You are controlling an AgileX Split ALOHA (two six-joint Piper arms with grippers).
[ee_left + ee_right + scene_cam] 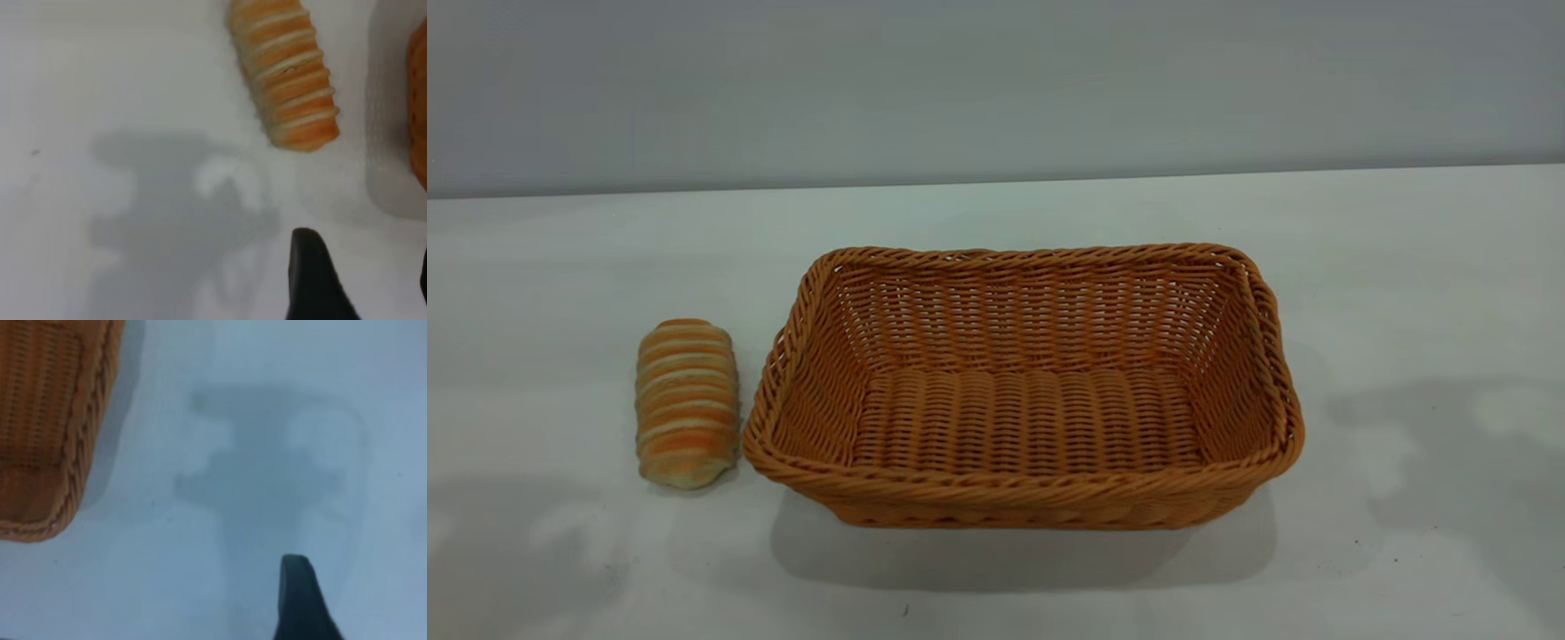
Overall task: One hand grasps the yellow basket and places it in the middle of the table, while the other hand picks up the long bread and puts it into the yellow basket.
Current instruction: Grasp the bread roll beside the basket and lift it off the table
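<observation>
nearest the camera is bare table [996, 596] with arm shadows at both sides, then the yellow basket [1023, 498] sitting empty about mid-table, the long bread [687, 403] just beside its left end, apart from it, untouched. basket looks placed already, bread pickup and drop-in still left. left gripper [360, 280] hovers above table near the bread, right gripper [303, 600] beside the basket, holding nothing, both grippers' jaws part open; nothing blocks the way.
</observation>
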